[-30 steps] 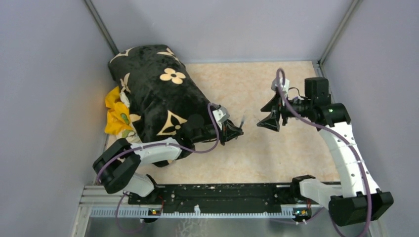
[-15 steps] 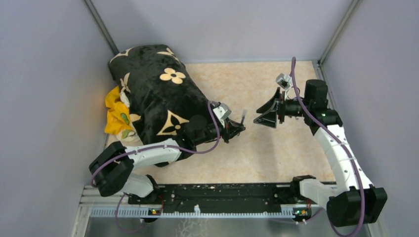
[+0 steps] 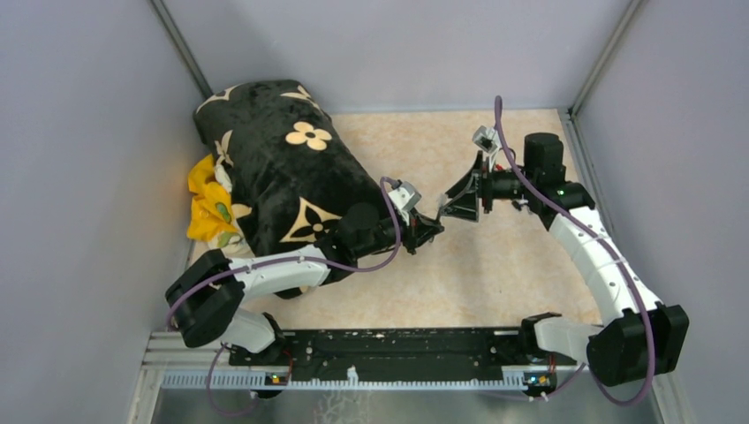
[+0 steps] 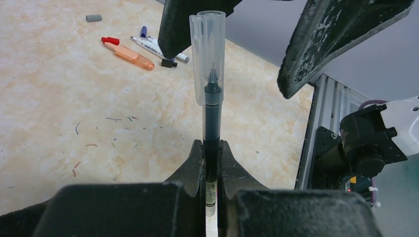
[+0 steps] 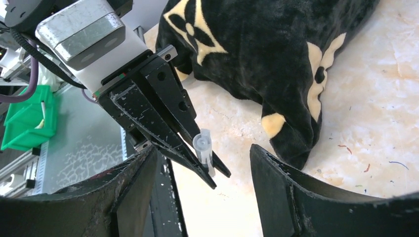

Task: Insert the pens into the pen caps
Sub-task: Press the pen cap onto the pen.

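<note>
Plain only from the left wrist — orange marker, grey cap.

A black cloth with cream flowers lies on the table, with a yellow rag tucked against its left edge. Just right of the cloth, the left gripper pinches a thin pen. Farther right of the cloth, the right gripper faces it — fingers spread, tips close to the pen.

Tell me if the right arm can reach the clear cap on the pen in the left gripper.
Probably yes: the open right gripper flanks the clear cap, which sticks out beyond the left gripper holding the pen.
</note>
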Controlling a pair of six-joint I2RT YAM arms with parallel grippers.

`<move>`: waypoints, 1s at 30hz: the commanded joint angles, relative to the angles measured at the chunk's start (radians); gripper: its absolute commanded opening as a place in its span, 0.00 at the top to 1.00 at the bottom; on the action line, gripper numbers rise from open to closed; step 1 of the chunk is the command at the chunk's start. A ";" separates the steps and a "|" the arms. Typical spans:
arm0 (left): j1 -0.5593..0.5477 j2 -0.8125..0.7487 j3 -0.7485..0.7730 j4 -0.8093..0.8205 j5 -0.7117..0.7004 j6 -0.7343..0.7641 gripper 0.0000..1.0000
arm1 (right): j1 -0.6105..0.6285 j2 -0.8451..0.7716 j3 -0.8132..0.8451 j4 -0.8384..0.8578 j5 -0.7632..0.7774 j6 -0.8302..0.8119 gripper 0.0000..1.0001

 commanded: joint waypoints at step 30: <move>-0.009 0.014 0.033 0.010 -0.045 -0.060 1.00 | 0.043 0.013 -0.028 0.094 0.011 0.063 0.93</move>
